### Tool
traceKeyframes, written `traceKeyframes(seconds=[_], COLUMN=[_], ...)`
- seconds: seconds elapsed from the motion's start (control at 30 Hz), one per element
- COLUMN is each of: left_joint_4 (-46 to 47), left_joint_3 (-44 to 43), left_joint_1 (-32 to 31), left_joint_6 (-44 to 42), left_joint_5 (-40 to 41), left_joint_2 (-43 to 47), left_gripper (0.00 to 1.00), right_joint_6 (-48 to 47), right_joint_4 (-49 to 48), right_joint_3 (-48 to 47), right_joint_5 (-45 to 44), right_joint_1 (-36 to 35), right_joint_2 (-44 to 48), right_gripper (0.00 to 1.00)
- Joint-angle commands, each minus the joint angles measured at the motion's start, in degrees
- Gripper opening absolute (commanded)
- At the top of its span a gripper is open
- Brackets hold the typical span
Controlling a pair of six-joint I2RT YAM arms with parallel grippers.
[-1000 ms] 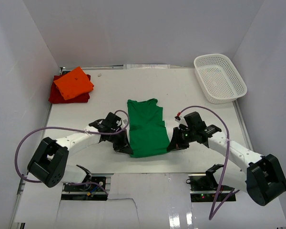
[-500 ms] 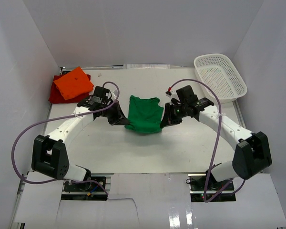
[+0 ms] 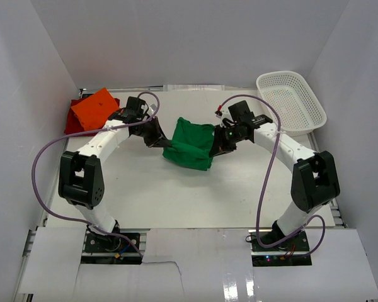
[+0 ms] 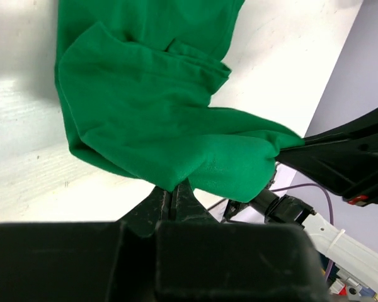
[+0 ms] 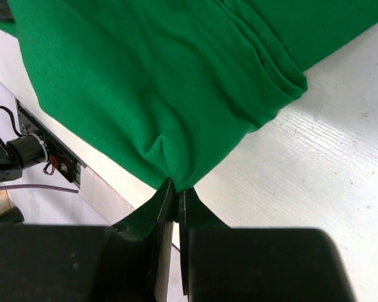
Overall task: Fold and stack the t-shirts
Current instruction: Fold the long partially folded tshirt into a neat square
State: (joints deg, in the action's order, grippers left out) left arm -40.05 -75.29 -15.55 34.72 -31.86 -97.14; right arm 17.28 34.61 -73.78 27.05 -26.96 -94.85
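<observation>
The bright green t-shirt (image 3: 192, 146) is folded over on itself in the middle of the table, its near end lifted toward the far end. My left gripper (image 3: 162, 139) is shut on its left corner, and the left wrist view shows the green cloth (image 4: 157, 119) pinched at my fingertips. My right gripper (image 3: 217, 148) is shut on the right corner, and the right wrist view shows the cloth (image 5: 145, 82) bunched between the jaws. The folded orange t-shirt (image 3: 96, 108) lies on the folded dark red t-shirt (image 3: 75, 126) at the far left.
A white plastic mesh basket (image 3: 290, 102) stands at the far right corner. White walls close the table at the back and both sides. Purple cables loop from both arms.
Both grippers have carried the green shirt's near corners away from the arm bases toward the far end, folding the shirt in half. The orange and dark red shirts have not moved.
</observation>
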Motion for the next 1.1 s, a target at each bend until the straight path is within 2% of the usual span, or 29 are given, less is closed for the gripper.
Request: traceKeyframes(seconds=[0.0, 0.2, 0.3, 0.57, 0.67, 0.83, 0.97, 1.07], left_joint_4=[0.42, 0.76, 0.85, 1.73, 6.03, 20.44, 28.0, 33.89], left_joint_3=[-4.16, -3.9, -7.23, -30.41, -35.0, -38.17, -46.78, -56.44], left_joint_1=[0.78, 0.79, 0.79, 0.7, 0.87, 0.7, -0.18, -0.36], left_joint_6=[-0.97, -0.79, -0.62, 3.33, 6.05, 10.19, 11.86, 14.31], left_joint_5=[-1.1, -1.54, -2.07, -2.95, -1.55, -3.12, -1.81, -1.9], left_joint_2=[0.29, 0.11, -1.99, -16.65, -20.35, -30.81, -39.68, -47.24], left_gripper=[0.0, 0.0, 0.0, 0.0, 0.0, 0.0, 0.0, 0.0], right_joint_6=[-1.63, -1.37, -1.19, -1.11, -0.93, 1.61, 3.73, 4.69], right_joint_4=[0.55, 0.2, 0.2, 1.34, 0.64, -4.7, -9.82, -13.16], right_joint_3=[-2.78, -1.89, -4.08, -14.89, -20.16, -24.74, -28.59, -32.55], right_joint_5=[1.52, 0.64, 0.46, 0.72, 0.03, 0.98, 1.87, 1.61], right_joint_1=[0.42, 1.29, 2.34, 6.74, 8.41, 12.54, 15.88, 17.55], right_joint_2=[0.63, 2.03, 1.34, -6.91, -11.47, -20.18, -25.54, -28.89], right_gripper=[0.08, 0.08, 0.08, 0.08, 0.08, 0.08, 0.08, 0.08])
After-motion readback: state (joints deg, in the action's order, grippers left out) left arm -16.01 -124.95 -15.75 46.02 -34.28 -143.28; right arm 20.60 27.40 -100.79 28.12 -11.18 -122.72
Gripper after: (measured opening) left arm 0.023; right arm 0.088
